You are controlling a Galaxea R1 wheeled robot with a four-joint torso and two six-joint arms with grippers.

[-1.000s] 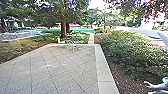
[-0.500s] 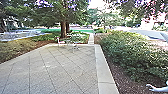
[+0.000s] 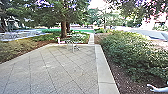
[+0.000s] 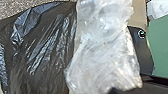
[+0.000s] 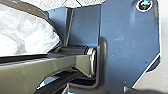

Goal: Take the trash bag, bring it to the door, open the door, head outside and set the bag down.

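Out on a paved yard, the left pincer and the right pincer of the robot cannot be read as open, closed or gripping. Close before the left wrist camera sits the trash bag (image 4: 47,50), near the left pincer, though whether the two touch cannot be told. Its black plastic is glossy, creased and bulging. Whitish, see-through plastic (image 4: 105,47), crumpled and catching the light, presses against it; whether both are one bag is unclear. Pale, lumpy plastic (image 5: 27,35) also fills a corner of the right wrist view.

Ahead spreads the paving (image 3: 57,67), laid in diagonal squares and edged by a pale border (image 3: 102,65). Low outdoor furniture (image 3: 72,43), blurred, stands at its far end, just left of a narrow path (image 3: 91,38). Thick bushes (image 3: 127,55) line the right side over brown ground cover, and a large tree (image 3: 64,28) rises behind the furniture.
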